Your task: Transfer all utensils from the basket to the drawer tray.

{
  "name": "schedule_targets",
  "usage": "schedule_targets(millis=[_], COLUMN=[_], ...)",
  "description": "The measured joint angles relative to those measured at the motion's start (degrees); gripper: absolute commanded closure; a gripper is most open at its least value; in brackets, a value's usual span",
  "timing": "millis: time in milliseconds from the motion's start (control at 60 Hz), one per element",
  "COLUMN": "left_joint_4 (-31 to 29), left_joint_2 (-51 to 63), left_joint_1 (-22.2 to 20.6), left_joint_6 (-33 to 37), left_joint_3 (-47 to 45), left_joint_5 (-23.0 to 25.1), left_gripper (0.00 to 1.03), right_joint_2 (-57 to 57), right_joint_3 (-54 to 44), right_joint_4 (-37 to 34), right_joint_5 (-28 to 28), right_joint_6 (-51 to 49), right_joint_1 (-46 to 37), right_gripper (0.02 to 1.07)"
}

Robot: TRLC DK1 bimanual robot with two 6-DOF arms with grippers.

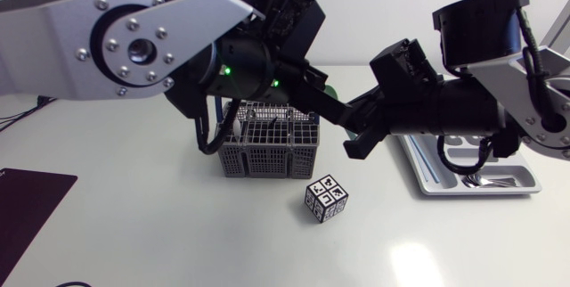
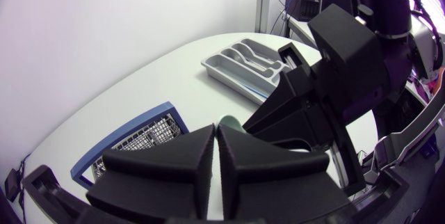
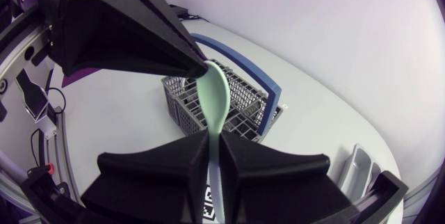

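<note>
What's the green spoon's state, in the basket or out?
Out: the green spoon hangs in the air beside the basket, handle in the right gripper, bowl tip at the left gripper.

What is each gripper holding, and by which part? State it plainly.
Both hold the green spoon, one at each end, in the air beside the basket. The right gripper clamps its handle, and the left gripper pinches the tip of its bowl.

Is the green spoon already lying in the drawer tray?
No, the green spoon is held in the air between the fingers of the right gripper.
</note>
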Motion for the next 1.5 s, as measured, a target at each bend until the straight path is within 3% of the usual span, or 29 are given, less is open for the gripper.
schedule_targets(millis=[133,267,450,583,767,1017,1250,1367,1500], left_joint_4=[-0.85,-1.03,-2.08,-2.12,2.29,3.61,5.03,5.05,5.03], left_joint_2=[0.02,0.07,0.09,0.07,-1.44,-3.98,-5.57,-5.57,-5.55], left_joint_1=[0.37,0.63,2.73,4.28,9.16,10.73,12.57,13.16,13.22], left_joint_6=[-0.02,-0.28,-0.44,-1.09,-3.04,-3.43,-3.41,-2.73,-0.87], left_joint_3=[0.00,0.07,0.76,1.11,2.84,3.04,3.04,2.43,0.68], left_joint_5=[0.00,0.70,1.62,2.89,0.79,0.81,0.83,0.81,0.52], left_gripper=[0.77,0.50,0.35,0.32,0.30,0.30,0.30,0.31,0.30], right_joint_2=[-0.02,-0.15,-1.05,-1.95,-2.64,-2.38,3.43,10.27,16.00], right_joint_3=[0.00,-0.02,-0.55,-1.11,-5.79,-7.50,-7.04,-3.58,0.92], right_joint_4=[-0.04,-0.26,-1.33,-2.95,-8.74,-12.04,-18.16,-23.52,-24.68], right_joint_5=[-0.59,-1.92,-3.80,-6.62,-10.54,-15.96,-20.06,-20.79,-20.55], right_joint_6=[-0.26,-1.60,-4.24,-7.30,-13.68,-24.59,-41.59,-52.87,-63.76], right_joint_1=[0.00,0.00,-1.60,-4.59,-8.79,-22.43,-38.18,-46.80,-54.23], right_gripper=[1.02,1.02,1.02,1.02,1.02,1.02,1.02,1.02,1.02])
